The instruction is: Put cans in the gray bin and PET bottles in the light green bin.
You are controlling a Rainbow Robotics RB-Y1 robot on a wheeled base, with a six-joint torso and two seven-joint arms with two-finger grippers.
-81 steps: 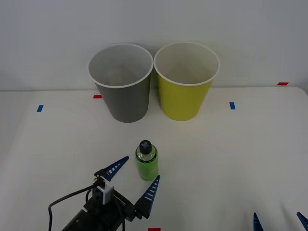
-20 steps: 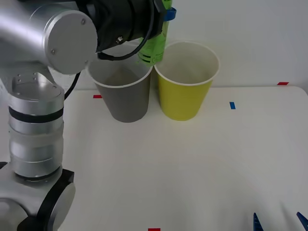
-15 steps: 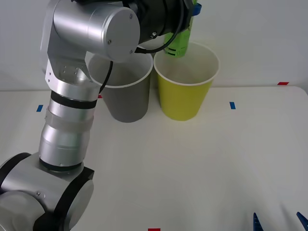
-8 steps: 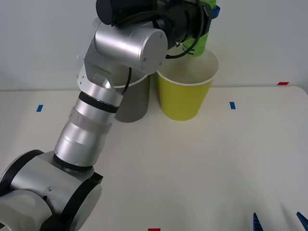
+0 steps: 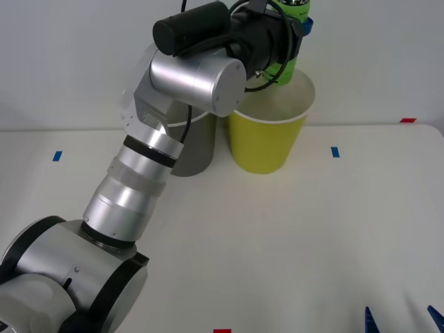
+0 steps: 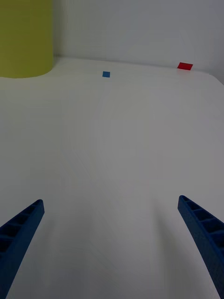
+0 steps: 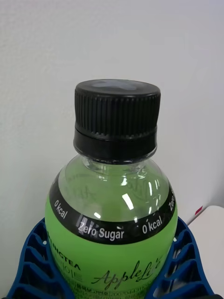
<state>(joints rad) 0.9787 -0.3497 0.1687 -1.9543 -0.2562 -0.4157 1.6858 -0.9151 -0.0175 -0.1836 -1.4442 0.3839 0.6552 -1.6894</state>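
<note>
Near the front edge of the white table (image 5: 291, 250), at the robot's right side, the right gripper (image 6: 112, 243) waits low over the table surface with its two blue ribbed fingers (image 6: 21, 229) spread wide apart and nothing between them. Farther on the table there are small tape marks, a blue one (image 5: 335, 152) and a red one (image 5: 408, 121), both on the right side. To the left of them stand the two bins side by side, touching or almost touching: the gray bin (image 5: 194, 149) on the left, mostly covered by the silver left arm (image 5: 139, 173), and the light green bin (image 5: 267, 142) on the right. The left gripper (image 5: 295, 31) is raised above the far rim of the light green bin, and its blue fingers (image 7: 28, 261) are closed around the body of the PET bottle (image 7: 112, 219). The bottle is upright, with black screw cap (image 7: 116, 117) on top and a green label reading "Zero Sugar", and it hangs in the air over the opening of the light green bin, near the back rim.
</note>
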